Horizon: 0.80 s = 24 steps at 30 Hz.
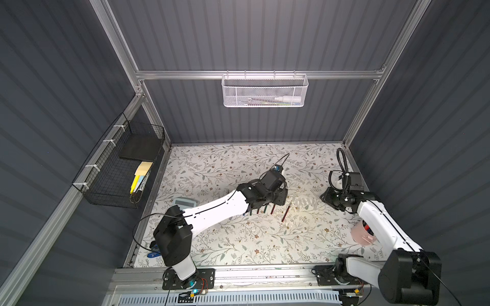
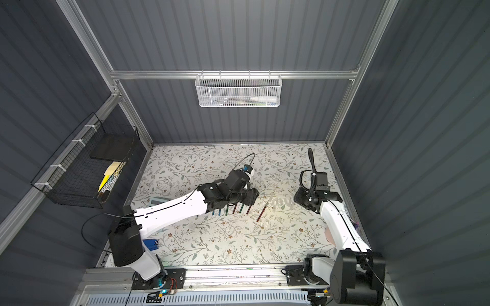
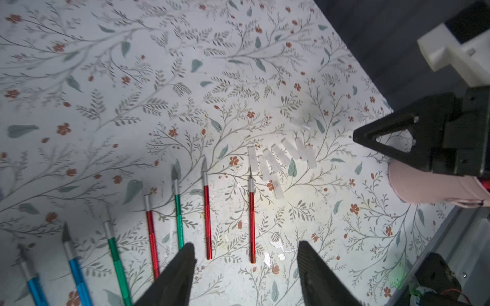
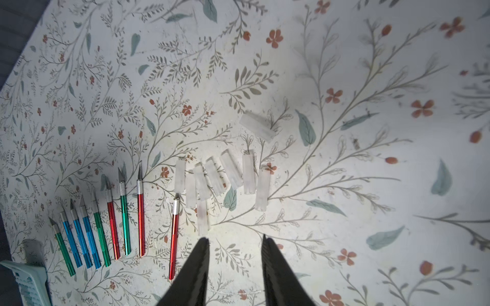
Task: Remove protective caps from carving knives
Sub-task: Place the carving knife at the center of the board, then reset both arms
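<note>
Several carving knives (image 4: 124, 220) with blue, green and red handles lie side by side on the floral table, their silver blades bare. One red knife (image 4: 173, 238) lies a little apart, nearest the caps. Several whitish protective caps (image 4: 225, 174) lie loose in a cluster beside it, and one cap (image 4: 257, 125) lies further off. My left gripper (image 3: 246, 245) hangs open over the red knives' handle ends, holding nothing. My right gripper (image 4: 234, 239) hovers open just short of the caps, its gap narrower and empty. Both top views show the knives (image 1: 265, 209) partly under the left wrist.
A pink cup (image 1: 362, 234) stands under the right forearm. A pale teal flat device (image 1: 185, 204) lies by the left arm. A black wire basket (image 1: 119, 169) hangs on the left wall. A white mesh basket (image 1: 265, 91) hangs on the back wall.
</note>
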Motion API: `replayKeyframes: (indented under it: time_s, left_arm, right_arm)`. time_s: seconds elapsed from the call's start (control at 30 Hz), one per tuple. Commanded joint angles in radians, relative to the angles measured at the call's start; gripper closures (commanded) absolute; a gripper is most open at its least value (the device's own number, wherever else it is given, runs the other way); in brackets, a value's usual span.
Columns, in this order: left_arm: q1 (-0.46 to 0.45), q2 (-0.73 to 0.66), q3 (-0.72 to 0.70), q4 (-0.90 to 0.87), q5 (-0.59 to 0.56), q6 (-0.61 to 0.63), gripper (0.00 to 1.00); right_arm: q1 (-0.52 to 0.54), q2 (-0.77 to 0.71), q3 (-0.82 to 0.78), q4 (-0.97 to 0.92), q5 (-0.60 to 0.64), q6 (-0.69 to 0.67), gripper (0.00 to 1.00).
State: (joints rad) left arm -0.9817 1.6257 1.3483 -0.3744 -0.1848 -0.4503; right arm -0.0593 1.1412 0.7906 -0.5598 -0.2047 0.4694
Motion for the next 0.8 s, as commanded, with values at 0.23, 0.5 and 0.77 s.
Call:
replayKeyframes:
  time_s: [0.23,0.5,0.77]
  left_arm:
    - [0.107,-0.274,-0.188,-0.076,-0.255,0.018,0.01]
    - [0.185,-0.395,-0.263,-0.063,-0.397,0.035,0.01]
    - [0.352,-0.5,-0.362,0.018,-0.404,-0.005,0.01]
  right_arm:
    - [0.008,-0.214,-0.055,0.034,0.204,-0.026,0.01]
    - [0.095,-0.285,-0.072,0.081,0.344,-0.059,0.01]
    - [0.27,-0.289,-0.073,0.1,0.51,-0.091,0.01]
